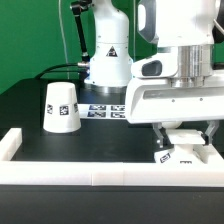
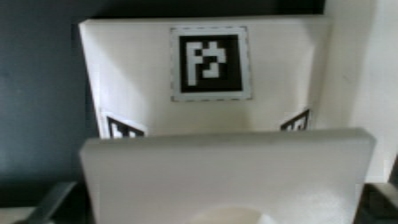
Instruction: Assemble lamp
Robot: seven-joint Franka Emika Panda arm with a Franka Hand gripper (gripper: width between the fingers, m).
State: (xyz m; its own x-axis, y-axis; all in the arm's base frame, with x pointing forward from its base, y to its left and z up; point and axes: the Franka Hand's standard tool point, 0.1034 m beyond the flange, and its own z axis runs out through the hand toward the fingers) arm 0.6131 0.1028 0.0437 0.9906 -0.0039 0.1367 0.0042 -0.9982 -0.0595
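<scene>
The white lamp base block (image 1: 186, 153) lies on the black table by the front rail, at the exterior view's right. My gripper (image 1: 186, 133) is down over it, one finger on each side. In the wrist view the base (image 2: 228, 175) fills the space between the jaws, which are opening to release it. A black-and-white tag (image 2: 212, 63) shows on it. The cone-shaped shade (image 1: 60, 107) stands upright at the exterior view's left, well apart from the gripper. The bulb is hidden.
A long white rail (image 1: 90, 171) runs along the front edge and turns back at the left (image 1: 12, 143). The marker board (image 1: 103, 111) lies flat in front of the robot's pedestal (image 1: 108, 62).
</scene>
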